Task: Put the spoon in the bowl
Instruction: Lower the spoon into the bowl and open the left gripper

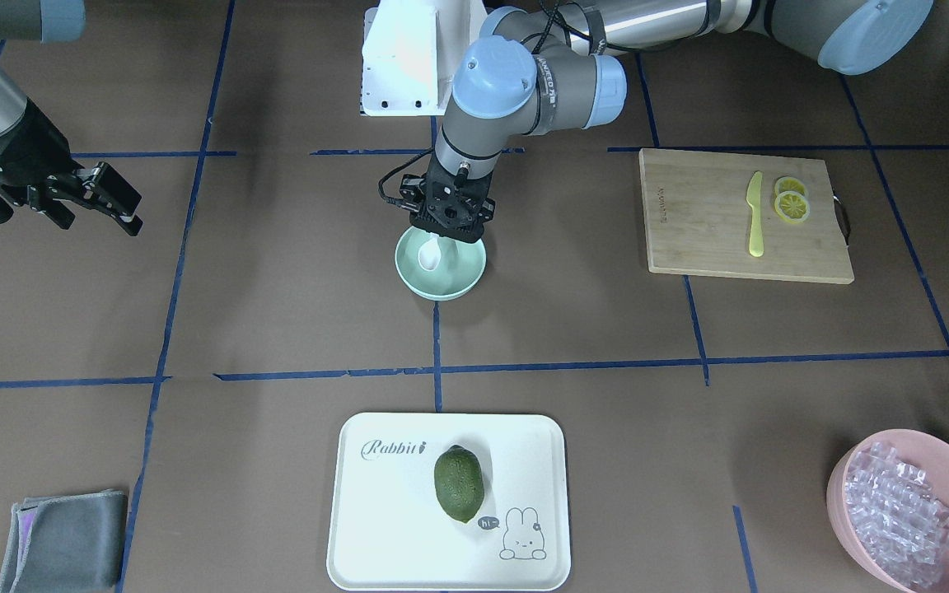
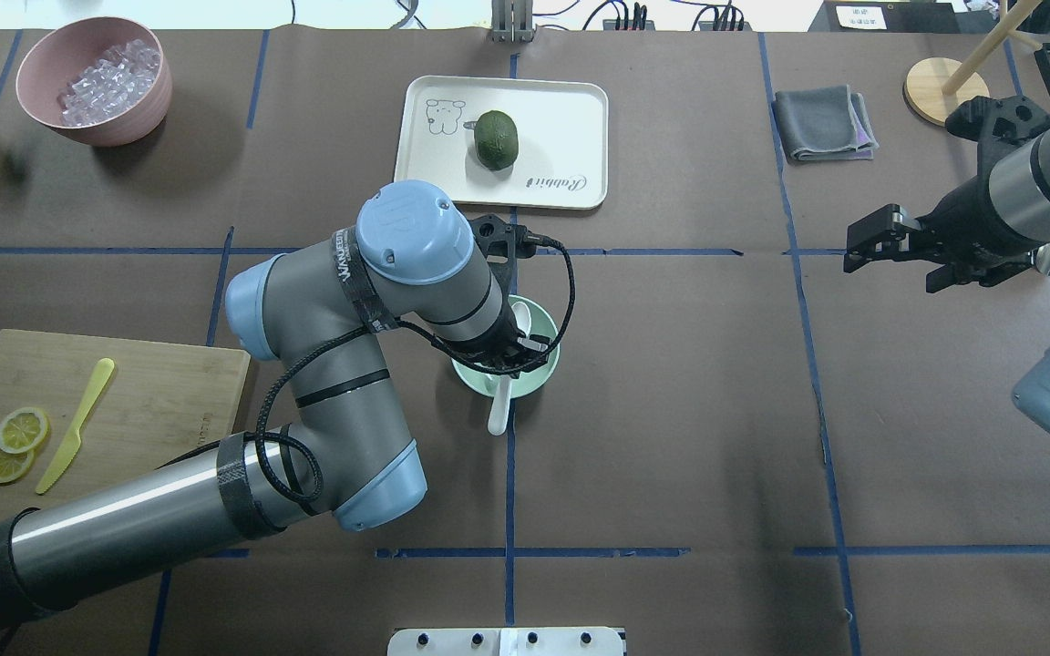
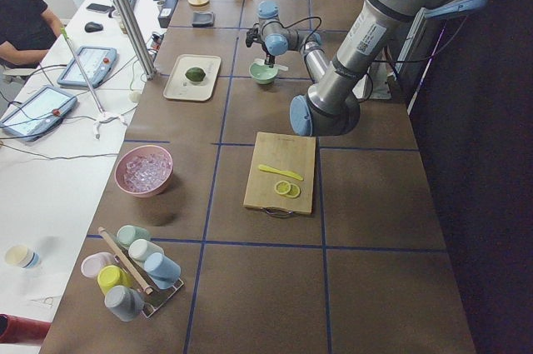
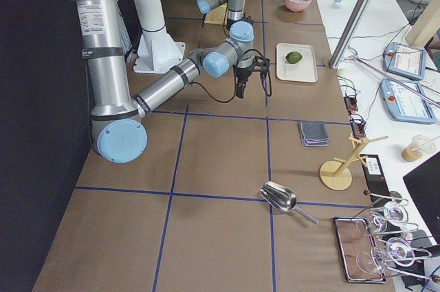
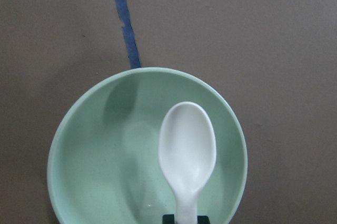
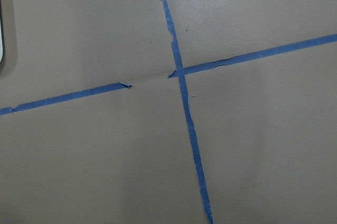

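Left end effector [image 1: 448, 237] clamped on the handle of the spoon [image 5: 187, 150]; the scoop hangs just beyond its tips, inside the bowl [image 5: 84, 145] directly beneath. Right end effector [image 2: 890, 260] has its fingers apart, well away.

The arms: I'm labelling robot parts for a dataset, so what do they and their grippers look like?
The left arm and right arm are silver-grey tubes with pale blue round joint caps. A black cable, held by black bands, loops along the left arm to its wrist. The left gripper and right gripper are black.
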Available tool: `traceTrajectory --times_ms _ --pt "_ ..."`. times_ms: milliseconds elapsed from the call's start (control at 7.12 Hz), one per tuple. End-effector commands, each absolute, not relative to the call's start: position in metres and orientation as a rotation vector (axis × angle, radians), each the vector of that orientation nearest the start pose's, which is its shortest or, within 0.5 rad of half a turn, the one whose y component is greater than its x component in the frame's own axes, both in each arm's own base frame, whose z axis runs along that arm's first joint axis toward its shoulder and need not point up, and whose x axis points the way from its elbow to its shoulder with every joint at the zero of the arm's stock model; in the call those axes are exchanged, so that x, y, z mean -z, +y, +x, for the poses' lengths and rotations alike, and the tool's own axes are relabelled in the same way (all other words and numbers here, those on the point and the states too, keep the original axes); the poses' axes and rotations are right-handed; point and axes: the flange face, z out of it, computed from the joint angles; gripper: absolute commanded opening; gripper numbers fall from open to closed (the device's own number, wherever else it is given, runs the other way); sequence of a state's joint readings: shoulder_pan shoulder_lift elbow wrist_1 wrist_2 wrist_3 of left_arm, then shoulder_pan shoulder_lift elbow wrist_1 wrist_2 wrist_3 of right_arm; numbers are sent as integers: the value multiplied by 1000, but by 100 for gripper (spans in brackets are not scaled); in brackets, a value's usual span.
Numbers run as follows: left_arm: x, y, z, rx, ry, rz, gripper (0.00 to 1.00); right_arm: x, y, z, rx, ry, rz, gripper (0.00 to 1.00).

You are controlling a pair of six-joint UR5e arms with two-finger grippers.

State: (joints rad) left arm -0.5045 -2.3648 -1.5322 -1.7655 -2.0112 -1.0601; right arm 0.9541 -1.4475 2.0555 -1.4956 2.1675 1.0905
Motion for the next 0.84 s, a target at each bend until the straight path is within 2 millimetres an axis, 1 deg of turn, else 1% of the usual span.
traceTrajectory --times_ms 0,140,281,421,562,702 --pt "-168 -430 590 -205 1001 97 37 -362 -456 -228 -240 -875 4 99" --pt "-170 -433 590 -194 991 113 57 -361 -455 -228 -241 -877 3 99" --pt "-169 -434 589 -193 993 116 73 -361 -455 -228 -243 -878 3 99" --pt "-168 -440 585 -183 994 122 74 -361 -455 -228 -243 -878 3 99" --pt "-167 -451 576 -165 994 131 73 -362 -455 -227 -242 -877 4 99" --pt "-164 -466 561 -143 997 138 74 -379 -450 -217 -243 -859 -6 99"
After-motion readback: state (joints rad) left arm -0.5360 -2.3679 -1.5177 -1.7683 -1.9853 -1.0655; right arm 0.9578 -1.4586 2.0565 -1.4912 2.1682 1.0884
